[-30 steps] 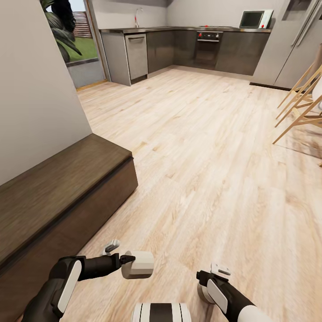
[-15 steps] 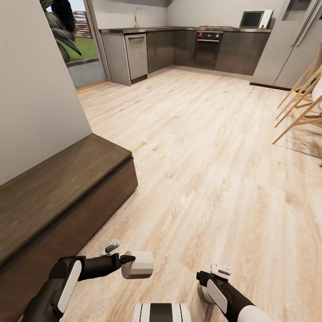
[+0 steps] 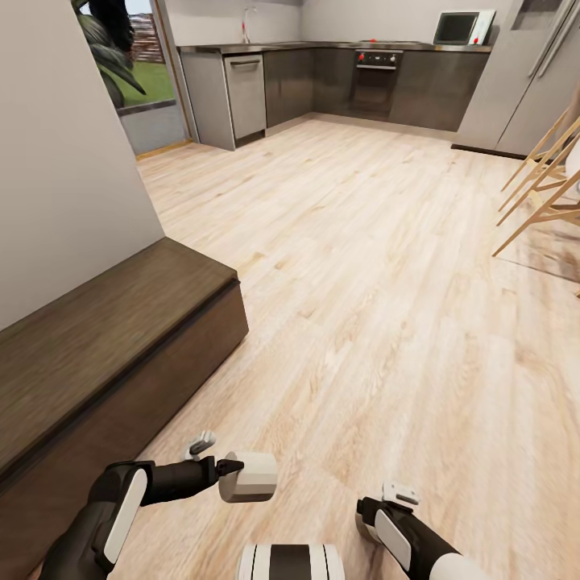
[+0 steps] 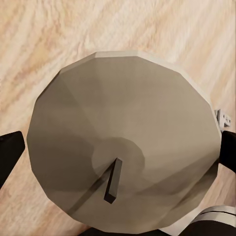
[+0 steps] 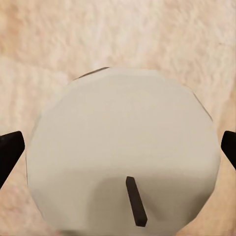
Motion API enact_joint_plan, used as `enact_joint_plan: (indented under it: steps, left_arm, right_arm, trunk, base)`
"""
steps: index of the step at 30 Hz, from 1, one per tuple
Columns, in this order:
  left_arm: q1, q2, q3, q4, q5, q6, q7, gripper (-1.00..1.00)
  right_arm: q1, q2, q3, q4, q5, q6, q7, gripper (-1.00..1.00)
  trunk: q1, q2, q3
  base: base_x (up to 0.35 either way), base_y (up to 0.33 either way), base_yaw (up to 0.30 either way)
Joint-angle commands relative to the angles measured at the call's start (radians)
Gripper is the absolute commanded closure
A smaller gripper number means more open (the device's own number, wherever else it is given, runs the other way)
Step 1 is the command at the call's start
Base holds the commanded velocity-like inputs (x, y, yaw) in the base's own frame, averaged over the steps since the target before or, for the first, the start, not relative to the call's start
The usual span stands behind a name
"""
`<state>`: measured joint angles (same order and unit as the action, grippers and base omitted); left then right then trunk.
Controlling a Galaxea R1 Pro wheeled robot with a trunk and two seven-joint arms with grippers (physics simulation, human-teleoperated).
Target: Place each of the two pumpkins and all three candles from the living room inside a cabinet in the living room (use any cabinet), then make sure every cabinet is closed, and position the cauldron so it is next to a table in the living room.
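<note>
Candles in both end effectors: the left end effector (image 3: 221, 467) is clamped on one candle (image 3: 250, 476), the right end effector (image 3: 372, 515) grips another (image 5: 123, 152) (mostly hidden from the head camera). This looks like the carry step. The cabinet (image 3: 105, 354) stands shut at left, so next a front must be opened. Wrist cameras show each wick (image 4: 113, 181) end-on; the head camera doesn't.

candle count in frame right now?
2. One candle is clamped in the left gripper; the other candle sits between the right gripper jaws, mostly hidden in the head view. The third may be elsewhere.
</note>
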<state>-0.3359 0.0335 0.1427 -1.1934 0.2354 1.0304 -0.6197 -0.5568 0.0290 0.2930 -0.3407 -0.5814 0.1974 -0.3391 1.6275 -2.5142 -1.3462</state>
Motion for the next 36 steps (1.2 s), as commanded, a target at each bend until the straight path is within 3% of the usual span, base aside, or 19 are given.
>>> enact_joint_plan:
  steps: [1,7,8,36]
  left_arm:
    - [0.000,0.000,0.000,0.000,0.001,0.000,0.000,1.00]
    - [0.000,0.000,0.000,0.000,0.001,0.000,0.000,1.00]
    - [0.000,0.000,0.000,0.000,0.001,0.000,0.000,1.00]
    - [0.000,0.000,0.000,0.000,0.001,0.002,0.000,1.00]
  right_arm:
    - [0.000,0.000,0.000,0.000,0.000,0.000,0.000,-1.00]
    - [0.000,-0.001,-0.001,0.000,-0.002,-0.003,0.000,-1.00]
    - [0.000,-0.001,-0.001,0.000,-0.003,-0.004,0.000,1.00]
    - [0.000,-0.002,-0.002,0.000,-0.011,-0.006,0.002,1.00]
  trunk:
    - [0.000,0.000,0.000]
    - [0.000,0.000,0.000]
    - [0.000,0.000,0.000]
    - [0.000,0.000,0.004]
  base:
    - [0.000,0.000,0.000]
    - [0.000,0.000,0.000]
    - [0.000,0.000,0.000]
    - [0.000,0.000,0.000]
